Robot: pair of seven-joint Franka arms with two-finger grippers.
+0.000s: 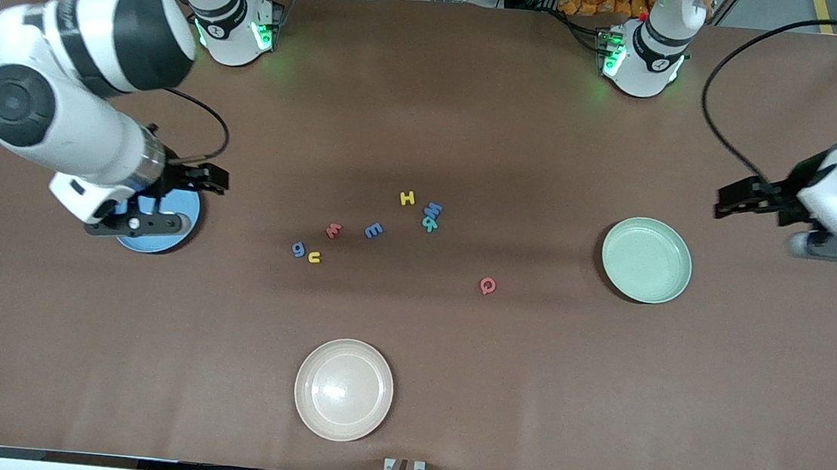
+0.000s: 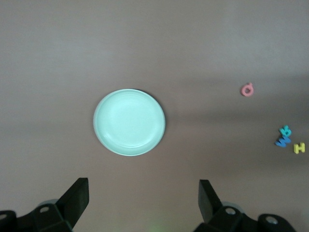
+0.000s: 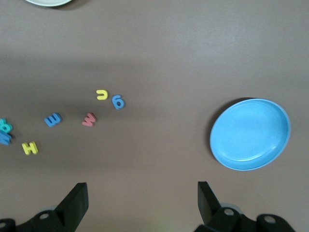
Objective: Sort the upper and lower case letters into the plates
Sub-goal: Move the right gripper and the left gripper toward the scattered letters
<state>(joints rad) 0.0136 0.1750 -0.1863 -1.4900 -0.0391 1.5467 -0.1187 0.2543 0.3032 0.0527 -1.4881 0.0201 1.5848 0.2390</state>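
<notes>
Several small foam letters lie mid-table: a yellow H [image 1: 407, 198], a blue letter [image 1: 433, 210] touching a teal one [image 1: 428, 224], a blue E [image 1: 373, 230], a red w [image 1: 333, 230], a blue g [image 1: 299, 249], a yellow u [image 1: 314, 257] and a pink Q [image 1: 487, 286]. The sky blue plate [image 1: 175, 233] sits toward the right arm's end, partly hidden under my right gripper [image 3: 141, 191], which hangs open and empty. The mint plate [image 1: 646, 259] is empty. My left gripper [image 2: 143, 188] hovers open beside it, over bare table at the left arm's end.
A cream-beige plate [image 1: 343, 389] stands empty close to the table's front edge, nearer the front camera than the letters. Brown tabletop [image 1: 525, 396] stretches between the letters and both coloured plates.
</notes>
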